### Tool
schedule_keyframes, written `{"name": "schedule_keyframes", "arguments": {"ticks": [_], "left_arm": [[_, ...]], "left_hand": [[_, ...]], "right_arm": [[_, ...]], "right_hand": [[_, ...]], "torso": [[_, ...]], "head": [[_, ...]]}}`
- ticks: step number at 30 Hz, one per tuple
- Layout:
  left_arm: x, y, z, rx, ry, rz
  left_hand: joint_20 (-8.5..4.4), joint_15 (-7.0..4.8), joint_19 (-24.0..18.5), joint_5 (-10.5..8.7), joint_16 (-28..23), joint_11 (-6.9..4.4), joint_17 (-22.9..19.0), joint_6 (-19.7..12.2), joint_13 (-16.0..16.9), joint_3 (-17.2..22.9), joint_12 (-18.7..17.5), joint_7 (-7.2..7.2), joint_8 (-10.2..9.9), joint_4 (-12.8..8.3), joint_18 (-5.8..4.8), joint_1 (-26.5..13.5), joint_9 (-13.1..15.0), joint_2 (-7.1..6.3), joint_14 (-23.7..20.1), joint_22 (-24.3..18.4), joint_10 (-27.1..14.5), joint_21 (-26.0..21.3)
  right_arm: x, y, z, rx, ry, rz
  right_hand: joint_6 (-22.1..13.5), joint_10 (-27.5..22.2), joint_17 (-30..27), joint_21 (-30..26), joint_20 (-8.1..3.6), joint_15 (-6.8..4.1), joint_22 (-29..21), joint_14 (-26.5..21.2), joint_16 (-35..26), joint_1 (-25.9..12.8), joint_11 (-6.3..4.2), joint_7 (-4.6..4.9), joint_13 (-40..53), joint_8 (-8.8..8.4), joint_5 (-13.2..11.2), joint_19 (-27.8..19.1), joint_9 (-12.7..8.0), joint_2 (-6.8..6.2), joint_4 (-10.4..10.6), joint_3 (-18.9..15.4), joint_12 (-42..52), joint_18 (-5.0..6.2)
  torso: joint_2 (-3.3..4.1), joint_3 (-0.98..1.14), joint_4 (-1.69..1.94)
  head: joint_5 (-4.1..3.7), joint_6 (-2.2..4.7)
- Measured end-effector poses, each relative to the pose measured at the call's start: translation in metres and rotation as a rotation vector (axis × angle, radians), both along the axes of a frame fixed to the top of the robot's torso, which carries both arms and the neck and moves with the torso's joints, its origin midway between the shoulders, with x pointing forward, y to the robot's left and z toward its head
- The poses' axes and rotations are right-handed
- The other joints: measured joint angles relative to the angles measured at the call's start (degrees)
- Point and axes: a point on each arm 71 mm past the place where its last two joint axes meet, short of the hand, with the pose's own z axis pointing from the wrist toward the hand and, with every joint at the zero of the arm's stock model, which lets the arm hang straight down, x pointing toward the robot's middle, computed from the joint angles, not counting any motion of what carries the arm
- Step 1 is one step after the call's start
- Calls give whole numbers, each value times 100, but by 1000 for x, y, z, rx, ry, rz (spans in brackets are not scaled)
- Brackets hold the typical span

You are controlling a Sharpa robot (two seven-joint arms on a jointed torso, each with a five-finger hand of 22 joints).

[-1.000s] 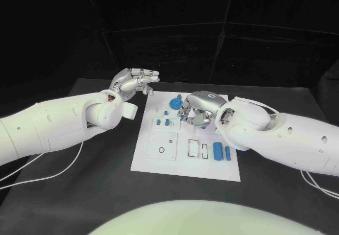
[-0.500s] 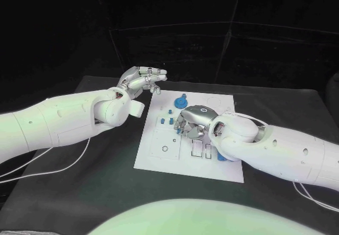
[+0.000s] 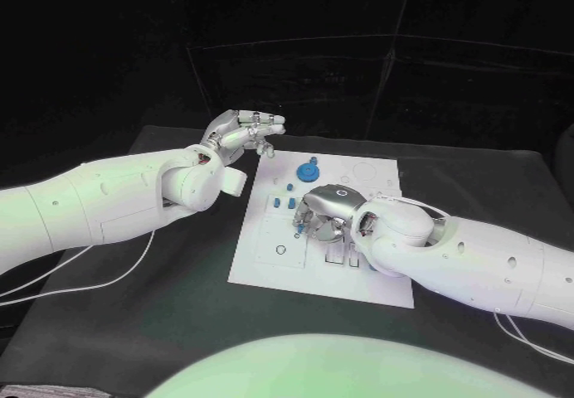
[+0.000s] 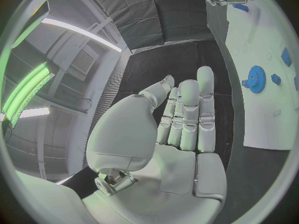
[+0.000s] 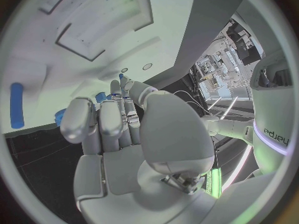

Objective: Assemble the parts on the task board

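Observation:
The white task board lies mid-table. On its far part are a blue gear and three small blue pegs. My right hand is low over the board's middle with its fingers pointing down at the plate. Its thumb and fingertips come close together there, and I cannot see whether a part sits between them. A long blue piece lies on the board. My left hand is raised beyond the board's far left corner and holds nothing. Its fingers are stretched out, with the gear off to one side.
Rectangular recesses and small holes mark the board's near half. A white cable trails over the black table under my left arm, and another under my right arm. The right forearm covers the board's near right part.
My right hand has moved from beside the gear toward me, and now sits over the board's middle. The left hand stays raised at the far left. The camera has shifted a little.

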Motion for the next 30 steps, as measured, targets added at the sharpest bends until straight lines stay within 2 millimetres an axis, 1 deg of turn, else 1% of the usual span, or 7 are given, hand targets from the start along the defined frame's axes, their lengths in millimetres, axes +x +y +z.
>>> {"name": "schedule_keyframes", "arguments": {"ticks": [11,15,20,21,30], "left_arm": [[0,0,-1,1,3,0],[0,1,-1,1,4,1],[0,3,-1,2,5,4],[0,3,-1,2,5,4],[0,2,-1,2,7,1]], "left_hand": [[0,0,0,0,0,0,0,0,0,0,0,0,0,0,0,0,0,0,0,1,0,0],[0,0,0,0,0,0,0,0,0,0,0,0,0,0,0,0,0,0,0,1,0,0],[0,0,0,0,0,0,1,0,0,0,0,0,0,0,0,0,0,0,0,1,0,0],[0,0,0,0,0,0,1,0,0,0,0,0,0,0,-1,0,0,0,0,1,0,0],[0,0,0,0,0,0,1,0,0,0,0,0,0,0,0,0,0,0,0,2,0,0]], "right_arm": [[-2,3,-4,-7,-1,15],[-3,5,-5,-7,-3,22],[-4,5,-6,-10,-2,26],[-4,5,-6,-11,-2,26],[-3,6,-7,-22,0,28]], "right_hand": [[-4,0,0,0,0,0,0,0,0,0,0,-2,-1,-9,0,0,4,0,0,0,0,0],[-14,0,0,0,0,0,0,0,0,0,0,5,-1,17,0,0,4,0,0,0,0,0],[-20,0,-1,0,0,0,-1,0,0,-2,0,0,-1,18,0,0,3,-2,-1,-1,0,0],[-20,0,-1,0,0,0,-1,0,17,-30,0,0,-1,18,0,0,3,-30,-1,-1,0,0],[-22,0,-7,0,0,0,-7,0,22,-30,0,-2,0,17,0,0,1,-30,-1,-1,0,0]], "torso": [[0,-3,5],[1,-3,5],[8,-3,5],[9,-2,5],[13,-3,4]], "head": [[21,-4],[37,-4],[34,-5],[33,-5],[35,-5]]}}
